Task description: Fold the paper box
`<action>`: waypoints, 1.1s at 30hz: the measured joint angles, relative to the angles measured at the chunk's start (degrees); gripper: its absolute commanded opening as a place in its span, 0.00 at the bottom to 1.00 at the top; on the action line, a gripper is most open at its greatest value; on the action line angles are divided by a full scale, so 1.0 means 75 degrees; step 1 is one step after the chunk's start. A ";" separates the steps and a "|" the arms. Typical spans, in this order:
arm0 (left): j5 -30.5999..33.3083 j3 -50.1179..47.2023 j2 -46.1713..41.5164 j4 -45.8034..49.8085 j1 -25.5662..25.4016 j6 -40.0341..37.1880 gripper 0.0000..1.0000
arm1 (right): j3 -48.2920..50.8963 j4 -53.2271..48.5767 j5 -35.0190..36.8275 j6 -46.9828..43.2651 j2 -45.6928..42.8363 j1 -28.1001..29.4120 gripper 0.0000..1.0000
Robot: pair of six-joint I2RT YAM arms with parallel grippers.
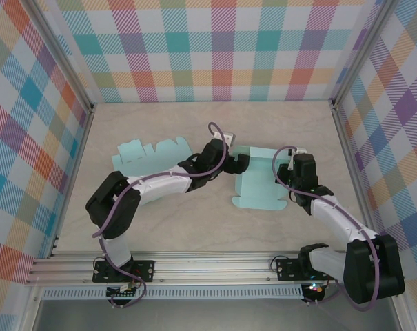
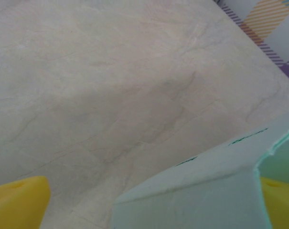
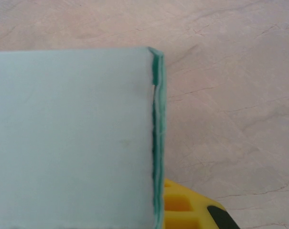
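Observation:
The paper box [image 1: 258, 181] is pale teal and lies part-folded in the middle of the table. My left gripper [image 1: 240, 163] is at its upper left corner. In the left wrist view that gripper [image 2: 149, 207] stands open, its yellow fingertips [image 2: 15, 202] wide apart. A raised wall of the box [image 2: 201, 188] lies between them without being pinched. My right gripper [image 1: 291, 170] is at the box's right side. In the right wrist view this gripper [image 3: 158, 212] is shut on the upright edge of a box panel [image 3: 72, 138]. One yellow finger [image 3: 187, 207] shows beside the edge, the other is hidden behind the paper.
A second flat teal cut-out sheet [image 1: 150, 153] lies to the left, behind the left arm. Checked walls [image 1: 222, 48] enclose the table on three sides. The metal rail [image 1: 208, 265] with the arm bases runs along the near edge.

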State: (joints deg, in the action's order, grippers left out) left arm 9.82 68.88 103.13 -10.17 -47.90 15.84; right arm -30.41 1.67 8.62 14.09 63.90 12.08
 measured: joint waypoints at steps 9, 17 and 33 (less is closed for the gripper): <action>0.0131 -0.0221 -0.0017 -0.0694 0.0000 0.0597 1.00 | 0.0003 0.0125 0.0023 0.0003 -0.0149 0.0003 0.00; 0.0901 -0.2098 -0.1580 -0.0434 -0.0012 0.1384 0.94 | 0.0093 0.0146 -0.0009 -0.0003 -0.0198 0.0006 0.00; -0.0764 -0.3529 -0.1877 -0.1784 -0.0032 0.2946 0.67 | 0.0102 0.0166 -0.0041 -0.0003 -0.0289 0.0012 0.00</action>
State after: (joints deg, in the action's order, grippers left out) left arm 4.10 42.41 89.06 -23.55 -48.14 37.93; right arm -29.65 2.92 8.32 14.06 61.73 12.16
